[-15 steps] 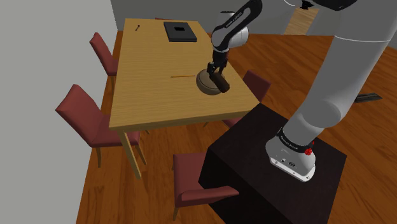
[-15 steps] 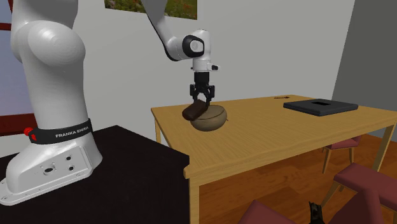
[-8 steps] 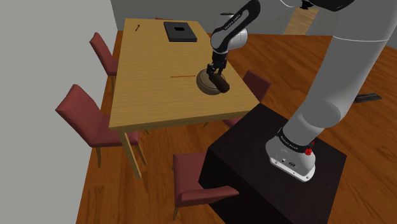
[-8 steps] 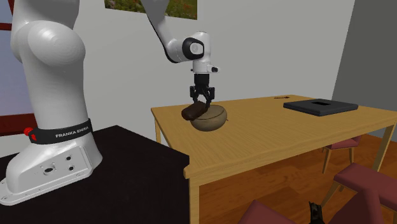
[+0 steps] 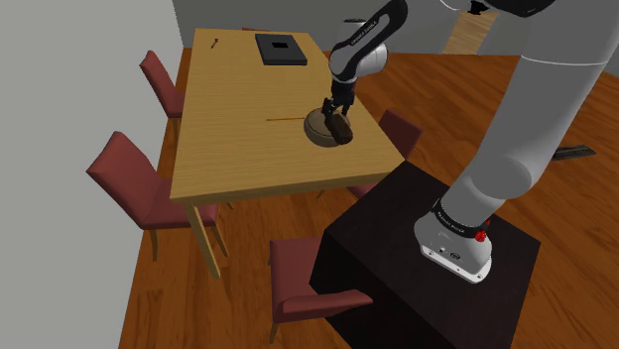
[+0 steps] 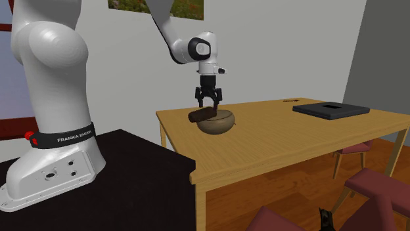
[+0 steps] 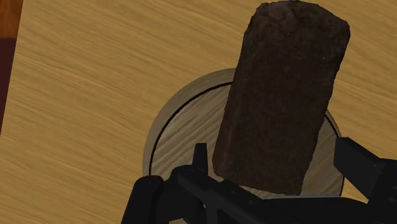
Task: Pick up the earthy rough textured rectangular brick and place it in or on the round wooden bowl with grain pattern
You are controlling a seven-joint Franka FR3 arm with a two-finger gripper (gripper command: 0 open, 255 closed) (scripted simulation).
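The pincer (image 6: 209,102) hangs just above the bowl (image 6: 221,123), pointing straight down, with its 2 black fingers (image 6: 200,98) spread apart and clamped on nothing. In the wrist view the pincer (image 7: 273,147) straddles the near end of the brick (image 7: 280,95), with a narrow strip of bowl (image 7: 181,137) showing between each finger and the brick's side.

The brick (image 6: 200,115) is dark brown and rough-surfaced. It lies roughly level across the top of the round bowl, and 1 end juts out past the rim toward the stand (image 6: 118,177). The bowl is pale brown with a grain pattern inside and sits on the wooden bench (image 6: 282,141), close to the edge nearest the stand.

In the shoulder view the pincer (image 5: 335,111) is over the bowl (image 5: 317,125) and the brick (image 5: 341,128) shows as a dark bar on the bowl's side toward that view's right. A thin stick (image 5: 283,120) lies on the bench (image 5: 238,139) just beside the bowl. A flat black slab (image 5: 281,49) rests at the far end, well apart from it. Dark red chairs (image 5: 129,174) stand around the bench on a wooden floor (image 5: 179,307).
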